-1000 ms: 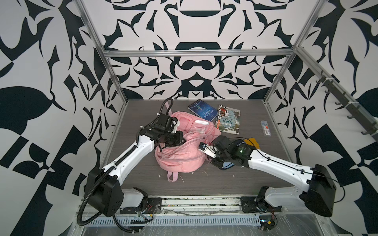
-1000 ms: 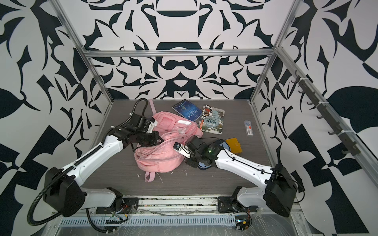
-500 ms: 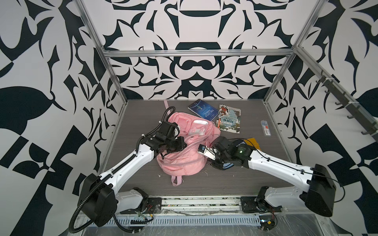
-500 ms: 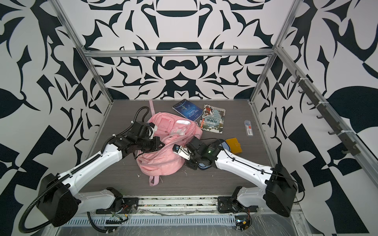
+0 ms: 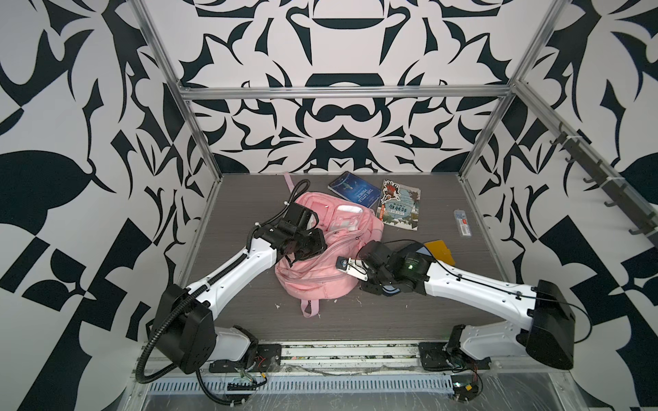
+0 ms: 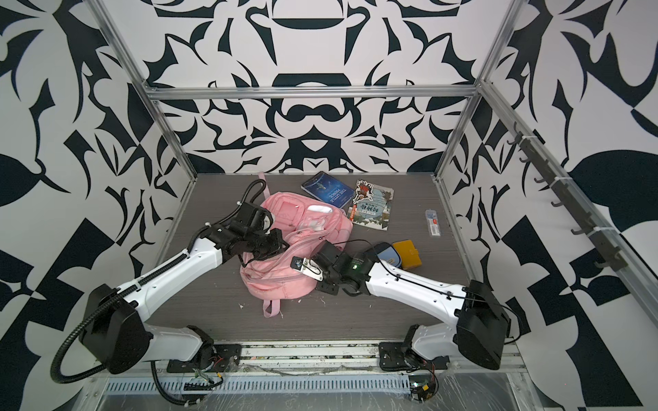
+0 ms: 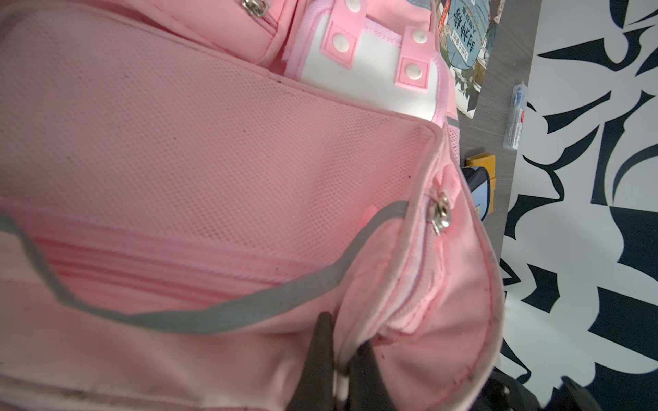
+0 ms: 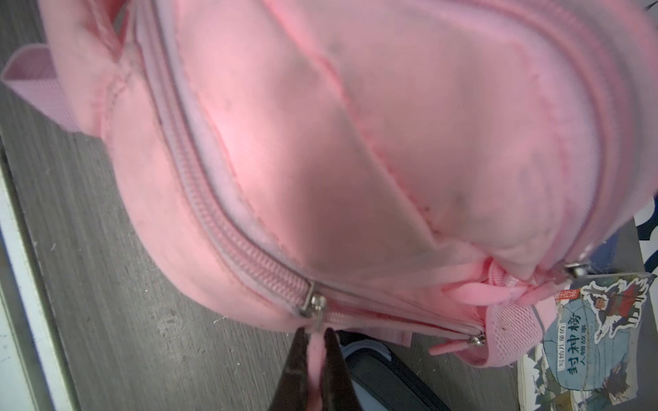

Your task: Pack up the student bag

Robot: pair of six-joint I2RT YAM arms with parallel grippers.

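Note:
The pink student bag [image 5: 320, 281] [image 6: 285, 283] lies bunched in the middle of the table in both top views. My left gripper [image 5: 302, 254] [image 6: 265, 254] sits on the bag's left upper side. In the left wrist view it [image 7: 343, 343] is shut on a fold of pink fabric at the rim of the bag [image 7: 213, 160]. My right gripper [image 5: 361, 281] [image 6: 320, 281] is at the bag's right side. In the right wrist view it [image 8: 316, 334] is shut on the pink zipper pull, just below the metal slider [image 8: 313, 302] of a partly open zip.
A dark blue book [image 5: 354, 190] and an illustrated book [image 5: 400, 210] lie behind the bag. A clear pen box [image 5: 463, 222] is near the right wall. A yellow pad [image 6: 407, 254] and a light-blue and navy pencil case [image 6: 388, 254] sit by my right wrist.
My left gripper has moved down slightly, and the bag lies about where it was. The right gripper has moved slightly to the left and front.

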